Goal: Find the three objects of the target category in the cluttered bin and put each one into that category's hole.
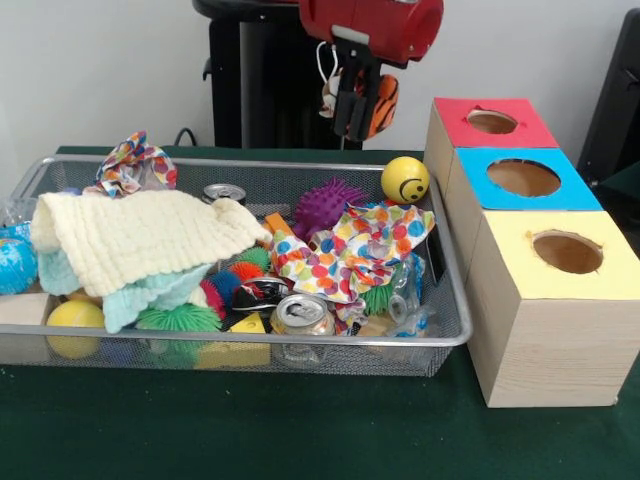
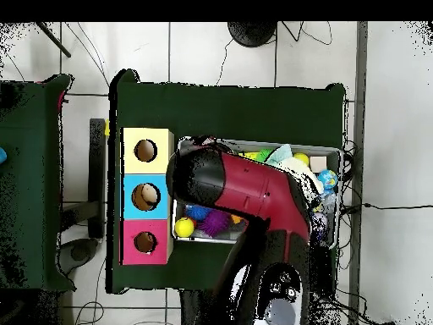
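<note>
The silver wire-mesh bin (image 1: 452,300) holds clutter: a cream knitted cloth (image 1: 140,235), a polka-dot cloth (image 1: 350,245), a purple spiky ball (image 1: 325,205), a yellow smiley ball (image 1: 405,180), two cans (image 1: 302,315) and green spiky balls (image 1: 178,320). My gripper (image 1: 356,112) hangs above the bin's right part, about midway from front to back. It is shut on an orange object with black stripes (image 1: 386,104). In the overhead view the arm (image 2: 245,190) covers the gripper and much of the bin (image 2: 337,152).
Three wooden boxes stand in a row beside the bin, each with a round hole: red top (image 1: 492,122), blue top (image 1: 523,178), yellow top (image 1: 566,252). They also show in the overhead view (image 2: 145,196). A blue globe ball (image 1: 15,265) lies at the bin's left end.
</note>
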`<state>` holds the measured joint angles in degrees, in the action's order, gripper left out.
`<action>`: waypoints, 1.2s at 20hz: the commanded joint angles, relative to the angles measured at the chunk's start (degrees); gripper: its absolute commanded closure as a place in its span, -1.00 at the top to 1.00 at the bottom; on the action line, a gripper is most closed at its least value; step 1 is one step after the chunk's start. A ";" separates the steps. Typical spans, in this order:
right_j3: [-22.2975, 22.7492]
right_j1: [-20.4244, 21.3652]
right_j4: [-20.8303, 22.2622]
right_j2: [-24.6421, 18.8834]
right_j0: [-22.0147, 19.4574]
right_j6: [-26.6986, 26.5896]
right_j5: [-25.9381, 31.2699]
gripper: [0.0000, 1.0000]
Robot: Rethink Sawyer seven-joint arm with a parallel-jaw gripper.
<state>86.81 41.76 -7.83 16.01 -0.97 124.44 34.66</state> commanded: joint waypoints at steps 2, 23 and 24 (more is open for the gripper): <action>9.21 -1.06 -4.10 1.40 1.47 16.56 8.41 -1.00; 19.79 -3.61 -8.59 8.92 15.74 25.98 -5.15 -1.00; 19.93 -4.04 -8.64 9.39 16.71 26.67 -5.34 -1.00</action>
<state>98.84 40.86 -13.75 26.15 13.99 133.18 33.67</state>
